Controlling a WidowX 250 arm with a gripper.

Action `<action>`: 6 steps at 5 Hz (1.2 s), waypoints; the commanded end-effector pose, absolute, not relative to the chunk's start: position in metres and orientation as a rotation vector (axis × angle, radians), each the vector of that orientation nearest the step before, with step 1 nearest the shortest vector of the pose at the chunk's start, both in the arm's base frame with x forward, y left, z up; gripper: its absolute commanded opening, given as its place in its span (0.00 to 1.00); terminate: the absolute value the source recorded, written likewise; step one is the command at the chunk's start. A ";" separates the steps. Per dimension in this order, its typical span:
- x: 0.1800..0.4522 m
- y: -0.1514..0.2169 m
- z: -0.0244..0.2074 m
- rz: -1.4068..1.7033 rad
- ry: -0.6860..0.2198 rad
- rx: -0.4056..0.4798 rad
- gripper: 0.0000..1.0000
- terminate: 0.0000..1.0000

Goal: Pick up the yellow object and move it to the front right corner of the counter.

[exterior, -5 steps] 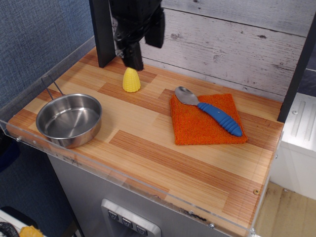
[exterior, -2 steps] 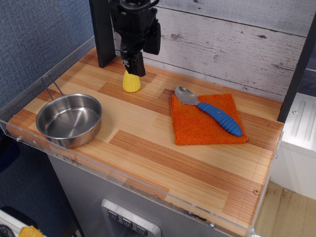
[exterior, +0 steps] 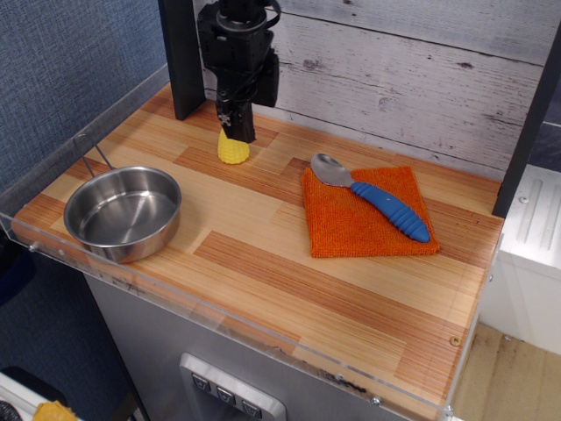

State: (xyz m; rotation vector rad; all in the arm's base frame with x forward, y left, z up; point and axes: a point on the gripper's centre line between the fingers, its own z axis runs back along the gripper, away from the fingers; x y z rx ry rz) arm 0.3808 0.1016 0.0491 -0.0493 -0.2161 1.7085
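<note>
The yellow object (exterior: 232, 152) is a small bumpy toy corn tip standing upright near the back left of the wood-patterned counter (exterior: 289, 272). My black gripper (exterior: 237, 130) hangs straight down over it. The near finger (exterior: 238, 118) covers the corn's top, so only its lower half shows. The gripper looks open, with its fingers straddling the tip; the far finger shows to the right. The corn rests on the counter.
A steel bowl (exterior: 123, 213) with a wire handle sits at the front left. An orange cloth (exterior: 364, 215) lies right of centre with a blue-handled spoon (exterior: 377, 200) on it. A black post (exterior: 182, 57) stands behind the corn. A clear acrylic rim (exterior: 263, 338) edges the counter.
The gripper has come down from above the corn until its fingers reach the corn's top. The corn, bowl, cloth and spoon have not moved.
</note>
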 end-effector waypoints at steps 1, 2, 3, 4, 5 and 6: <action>0.375 0.123 0.053 1.725 -0.235 -0.028 1.00 0.00; 0.373 0.124 0.044 1.724 -0.217 -0.014 1.00 0.00; 0.374 0.120 0.038 1.711 -0.205 -0.008 1.00 0.00; 0.372 0.119 0.033 1.718 -0.203 -0.001 0.00 0.00; 0.372 0.120 0.033 1.718 -0.210 0.006 0.00 0.00; 0.371 0.119 0.033 1.718 -0.212 0.014 0.00 0.00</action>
